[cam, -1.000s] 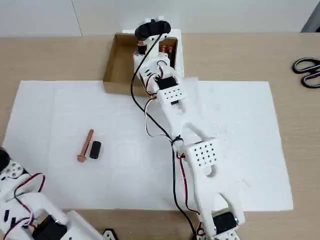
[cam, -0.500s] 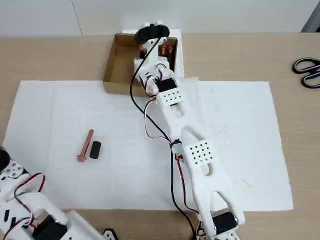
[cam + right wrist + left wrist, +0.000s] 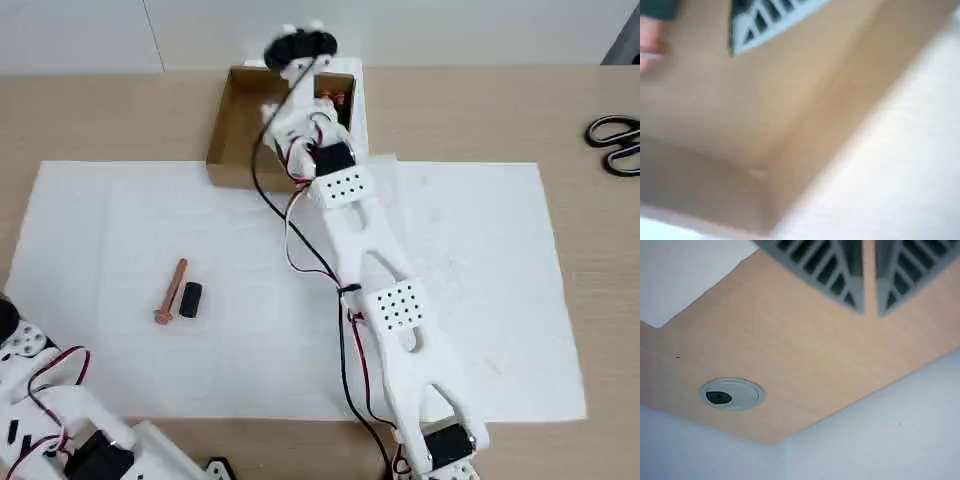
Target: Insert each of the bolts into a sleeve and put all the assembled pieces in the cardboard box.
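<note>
1. Left wrist view: grey ribbed fingers (image 3: 840, 270) of the left gripper (image 3: 870, 310) are almost closed. A thin slit shows between them, with nothing in it. Beyond them is the bare wooden table (image 3: 805, 355) and a round grey cable grommet (image 3: 731, 393).
2. High view: the left arm (image 3: 50, 420) is folded at the table's near-left corner, well apart from the parts.
3. Right gripper (image 3: 290, 105) hangs inside the open brown cardboard box (image 3: 228, 130). Cannot tell how far open it is, or whether it holds anything.
4. Copper-and-black assembled pieces (image 3: 338, 100) lie against the box's right wall.
5. 1 long copper bolt (image 3: 171, 290) and 1 short black cylindrical sleeve (image 3: 191, 299) lie just beside each other on the white paper sheet (image 3: 480, 250), not yet joined and well apart from the box.
6. Risks, as judged:
   - The right arm's black cable (image 3: 270, 180) drapes over the box's near wall, and a snag on retreat could drag the light box.
   - The round sleeve looks likely to roll if nudged off-centre.
   - The bolt could slip on the smooth paper during a shallow pinch.
</note>
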